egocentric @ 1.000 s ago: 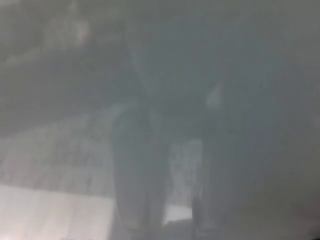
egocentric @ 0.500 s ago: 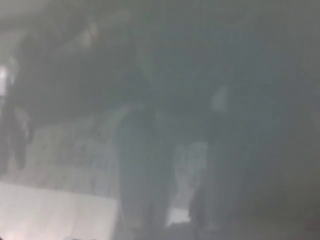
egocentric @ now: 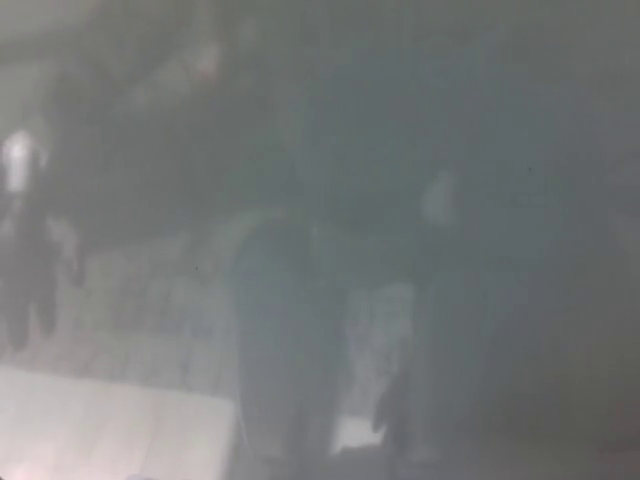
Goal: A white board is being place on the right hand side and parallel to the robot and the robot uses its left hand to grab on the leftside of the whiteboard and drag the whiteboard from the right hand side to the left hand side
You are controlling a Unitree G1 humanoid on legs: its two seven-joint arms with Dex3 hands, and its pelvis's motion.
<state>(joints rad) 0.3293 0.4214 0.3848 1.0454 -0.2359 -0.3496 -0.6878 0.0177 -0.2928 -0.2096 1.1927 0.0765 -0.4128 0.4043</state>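
Grey haze covers the whole head view, as if seen through a clouded pane, and behind it lies a faint pale tiled floor (egocentric: pixel 150 320). No robot hand can be made out with certainty, so whether either is open or closed cannot be told. Two dark upright blurred shapes (egocentric: pixel 285 350) stand at centre. A pale flat white panel (egocentric: pixel 100 435), possibly the whiteboard, fills the lower left corner. No writing is legible anywhere.
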